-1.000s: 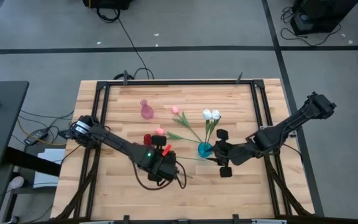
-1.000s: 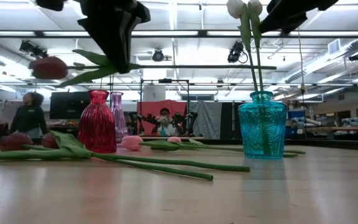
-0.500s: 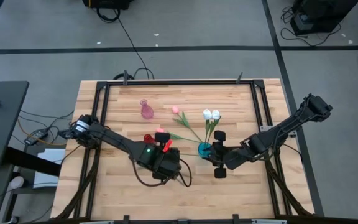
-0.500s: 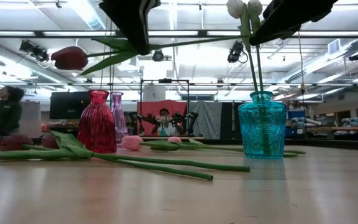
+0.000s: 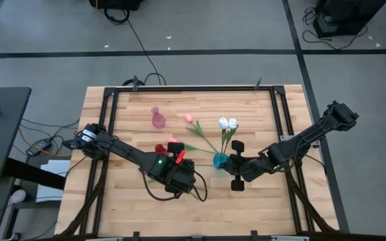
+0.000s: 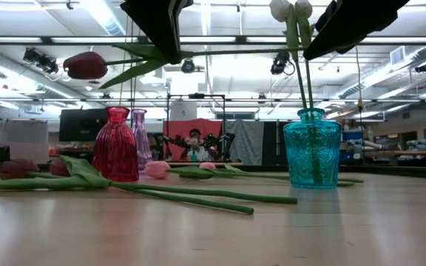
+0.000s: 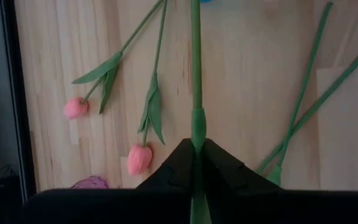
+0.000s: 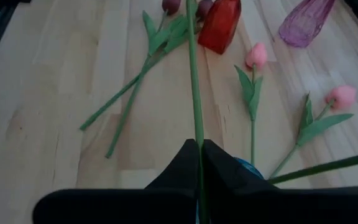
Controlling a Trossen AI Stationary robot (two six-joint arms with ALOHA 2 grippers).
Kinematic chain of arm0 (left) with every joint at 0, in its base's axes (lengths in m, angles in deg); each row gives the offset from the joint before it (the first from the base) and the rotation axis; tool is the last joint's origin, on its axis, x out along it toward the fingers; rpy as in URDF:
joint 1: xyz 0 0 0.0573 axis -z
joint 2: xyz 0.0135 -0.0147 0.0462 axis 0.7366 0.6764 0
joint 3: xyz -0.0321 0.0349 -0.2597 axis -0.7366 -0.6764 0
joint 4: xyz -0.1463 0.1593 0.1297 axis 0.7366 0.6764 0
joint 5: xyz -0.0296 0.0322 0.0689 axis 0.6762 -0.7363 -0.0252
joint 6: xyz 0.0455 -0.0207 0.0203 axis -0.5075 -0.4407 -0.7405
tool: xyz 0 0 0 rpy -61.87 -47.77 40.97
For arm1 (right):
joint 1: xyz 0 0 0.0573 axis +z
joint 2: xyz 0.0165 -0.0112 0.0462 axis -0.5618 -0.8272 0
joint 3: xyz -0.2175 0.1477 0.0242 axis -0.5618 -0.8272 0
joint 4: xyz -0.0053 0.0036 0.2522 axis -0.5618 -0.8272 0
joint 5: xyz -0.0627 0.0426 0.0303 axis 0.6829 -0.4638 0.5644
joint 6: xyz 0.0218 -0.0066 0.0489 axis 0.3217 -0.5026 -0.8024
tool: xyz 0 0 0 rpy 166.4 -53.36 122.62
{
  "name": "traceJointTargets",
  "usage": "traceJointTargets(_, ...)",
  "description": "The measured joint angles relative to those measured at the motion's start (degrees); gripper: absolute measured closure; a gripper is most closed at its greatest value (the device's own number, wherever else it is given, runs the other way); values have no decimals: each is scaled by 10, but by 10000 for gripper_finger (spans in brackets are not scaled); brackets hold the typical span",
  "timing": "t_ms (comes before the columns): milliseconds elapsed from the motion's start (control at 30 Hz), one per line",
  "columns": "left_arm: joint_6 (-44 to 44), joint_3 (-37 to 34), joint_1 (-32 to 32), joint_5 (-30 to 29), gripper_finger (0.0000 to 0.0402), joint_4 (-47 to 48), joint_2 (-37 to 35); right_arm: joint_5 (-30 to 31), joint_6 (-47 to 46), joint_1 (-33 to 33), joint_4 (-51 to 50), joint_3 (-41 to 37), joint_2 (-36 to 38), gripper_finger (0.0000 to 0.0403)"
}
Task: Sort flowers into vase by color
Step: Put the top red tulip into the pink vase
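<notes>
A maroon tulip (image 6: pixel 85 65), its stem end hidden, is held level above the table (image 5: pixel 267 197), pinched by both the left gripper (image 7: pixel 197 163) and the right gripper (image 8: pixel 199 160).

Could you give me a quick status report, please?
Left gripper and right gripper both shut on maroon tulip, held level above table. Red vase unfilled; teal vase holds two white tulips. Nothing blocking.

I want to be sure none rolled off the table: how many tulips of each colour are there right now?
White tulips: 2
Pink tulips: 2
Dark maroon tulips: 3
Total: 7
</notes>
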Motion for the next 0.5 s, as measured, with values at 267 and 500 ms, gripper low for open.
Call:
traceJointTargets(267, 1, 0, 5, -36, 291, -54, -4, 18, -33, -4, -28, 0, 0, 391)
traceJointTargets(500, -25, -16, 29, -58, 261, -162, -24, 104, -94, 0, -75, 0, 9, 391)
